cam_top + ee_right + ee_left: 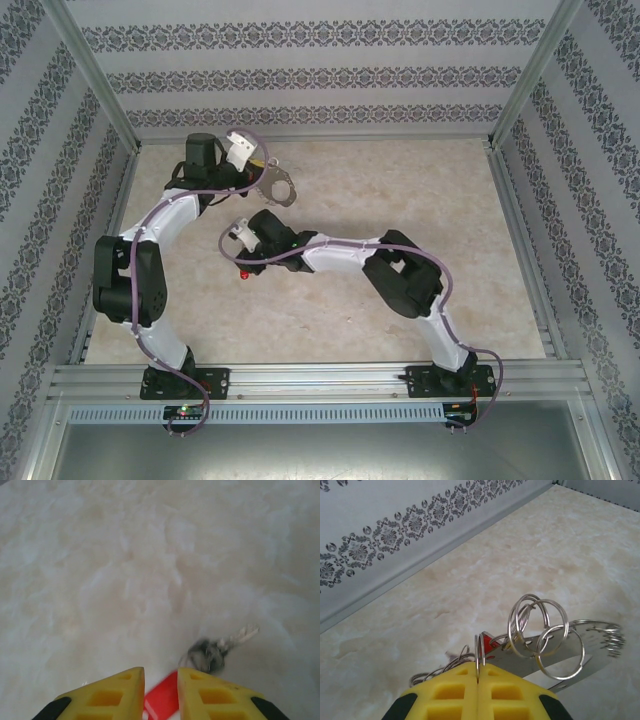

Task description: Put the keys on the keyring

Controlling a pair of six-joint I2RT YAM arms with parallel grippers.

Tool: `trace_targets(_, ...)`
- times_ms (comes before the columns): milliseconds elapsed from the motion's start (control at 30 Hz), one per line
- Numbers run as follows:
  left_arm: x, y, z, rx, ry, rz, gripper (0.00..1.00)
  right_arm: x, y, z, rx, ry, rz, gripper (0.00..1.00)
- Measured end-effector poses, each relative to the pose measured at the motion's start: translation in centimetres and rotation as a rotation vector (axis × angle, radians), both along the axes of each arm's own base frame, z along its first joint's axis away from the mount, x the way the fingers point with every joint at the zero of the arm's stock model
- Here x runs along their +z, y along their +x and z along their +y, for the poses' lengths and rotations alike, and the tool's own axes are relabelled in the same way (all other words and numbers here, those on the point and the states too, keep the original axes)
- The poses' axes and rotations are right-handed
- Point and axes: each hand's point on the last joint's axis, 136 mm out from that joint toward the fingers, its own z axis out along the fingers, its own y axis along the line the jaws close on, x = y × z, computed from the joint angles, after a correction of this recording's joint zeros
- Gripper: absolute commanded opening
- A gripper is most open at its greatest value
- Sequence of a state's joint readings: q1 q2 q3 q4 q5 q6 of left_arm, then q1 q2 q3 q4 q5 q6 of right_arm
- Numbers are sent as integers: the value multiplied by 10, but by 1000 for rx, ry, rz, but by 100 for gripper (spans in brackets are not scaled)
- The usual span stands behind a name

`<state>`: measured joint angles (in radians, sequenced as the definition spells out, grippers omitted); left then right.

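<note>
The keyring [590, 650] is a flat silver band strung with several small silver rings [538, 625], held up over the back of the table [281, 187]. My left gripper [479, 672] is shut on one small ring of it, and shows above it from overhead [257, 165]. A red tag [496, 649] peeks out beside the band. One of the keys [162, 697] has a red tag that fills the gap between my right gripper's [161, 680] yellow fingers. Its dark ring and blade [212, 652] stick out to the right. From above, the key [245, 272] sits mid-table at that gripper [248, 260].
Patterned walls with aluminium frame rails enclose the marble-look table [400, 180]. The back wall's base [420, 565] runs close behind the keyring. The two forearms lie near each other at centre left; the right arm reaches across the right half of the table.
</note>
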<state>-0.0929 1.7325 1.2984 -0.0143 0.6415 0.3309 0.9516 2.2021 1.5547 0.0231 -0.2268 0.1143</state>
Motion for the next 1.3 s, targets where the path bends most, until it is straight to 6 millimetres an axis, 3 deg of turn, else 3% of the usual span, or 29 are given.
trace_targets(300, -10, 3, 10, 26, 9, 37, 0, -25, 3, 35, 2, -65, 38, 24)
trace_targets(433, -11, 2, 10, 26, 10, 42, 0, -45, -1, 28, -10, -141, 49, 19)
trace_targets(600, -14, 0, 10, 24, 11, 58, 0, -50, -4, 10, -24, -181, 23, 14)
trace_targets(767, -8, -8, 8, 9, 4, 55, 0, -52, -26, -42, -49, -241, 43, 11)
trace_targets(933, 5, -30, 4, -25, -10, 32, 0, -54, -48, -129, -149, -286, 118, 11)
trace_targets(1133, 15, -61, -14, -101, -2, 4, 0, -55, -61, -216, -341, -280, 225, 11)
trace_targets(1300, 15, -91, -25, -136, 3, 7, 0, -52, -61, -257, -467, -261, 293, 12)
